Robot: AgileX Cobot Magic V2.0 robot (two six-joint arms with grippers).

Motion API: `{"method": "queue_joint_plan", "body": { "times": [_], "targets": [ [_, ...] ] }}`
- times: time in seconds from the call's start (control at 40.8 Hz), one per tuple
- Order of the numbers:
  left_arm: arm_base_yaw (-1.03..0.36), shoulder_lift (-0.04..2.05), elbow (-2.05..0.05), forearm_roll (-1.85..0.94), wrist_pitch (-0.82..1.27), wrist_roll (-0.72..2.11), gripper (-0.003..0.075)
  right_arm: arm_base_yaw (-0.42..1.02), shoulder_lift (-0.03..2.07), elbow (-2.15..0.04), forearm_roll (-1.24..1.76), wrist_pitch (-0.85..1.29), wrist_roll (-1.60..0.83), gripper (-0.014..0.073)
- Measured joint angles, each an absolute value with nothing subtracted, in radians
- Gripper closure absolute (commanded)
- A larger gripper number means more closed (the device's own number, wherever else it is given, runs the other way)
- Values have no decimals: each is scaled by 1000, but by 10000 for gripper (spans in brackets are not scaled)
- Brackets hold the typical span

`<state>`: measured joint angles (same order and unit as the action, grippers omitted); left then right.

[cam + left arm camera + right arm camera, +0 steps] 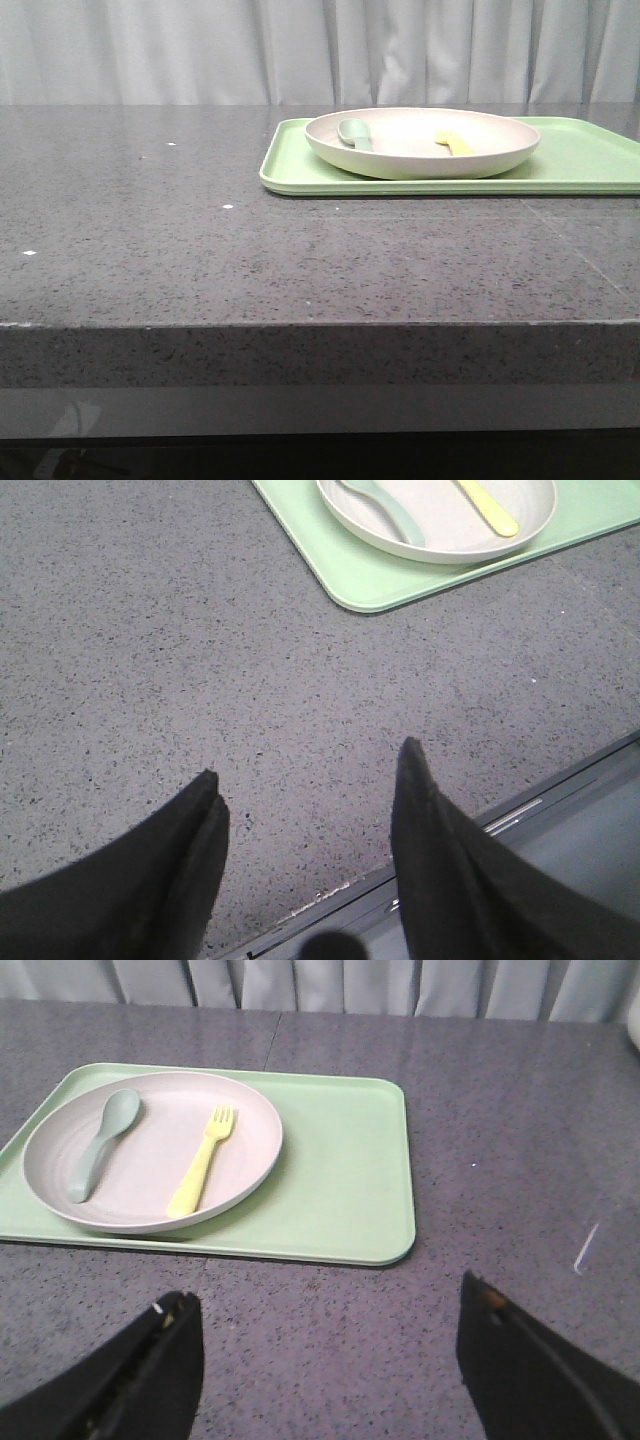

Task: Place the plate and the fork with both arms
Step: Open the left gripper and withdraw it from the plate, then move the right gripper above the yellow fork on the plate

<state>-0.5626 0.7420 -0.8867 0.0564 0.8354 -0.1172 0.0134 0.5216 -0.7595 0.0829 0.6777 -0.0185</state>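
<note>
The cream plate (420,143) sits on the left half of a light-green tray (590,160) at the table's back right. The yellow fork (455,142) lies in the plate, on its right side, with a pale grey-green spoon (353,133) on its left side. Plate (150,1150), fork (203,1160) and spoon (100,1143) show plainly in the right wrist view. My left gripper (305,770) is open and empty over bare table near the front edge, with the plate (440,520) far ahead. My right gripper (325,1300) is open and empty, short of the tray (340,1170). Neither gripper shows in the front view.
The grey speckled table (200,240) runs left and forward of the tray. Its front edge (440,850) lies just under my left fingers. White curtains (300,50) hang behind the table.
</note>
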Motion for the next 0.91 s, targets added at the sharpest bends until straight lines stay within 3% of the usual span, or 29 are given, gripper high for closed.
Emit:
{"method": "queue_joint_plan", "body": {
  "times": [0.245, 0.49, 0.907],
  "targets": [
    [-563, 742, -887, 56, 835, -116, 355, 156, 747, -958, 128, 874, -103, 50],
    [-563, 742, -887, 56, 835, -116, 355, 254, 1013, -1118, 134, 963, -117, 274],
    [-563, 742, -887, 56, 835, -116, 355, 263, 1490, -1490, 131, 1085, -47, 269]
  ]
}}
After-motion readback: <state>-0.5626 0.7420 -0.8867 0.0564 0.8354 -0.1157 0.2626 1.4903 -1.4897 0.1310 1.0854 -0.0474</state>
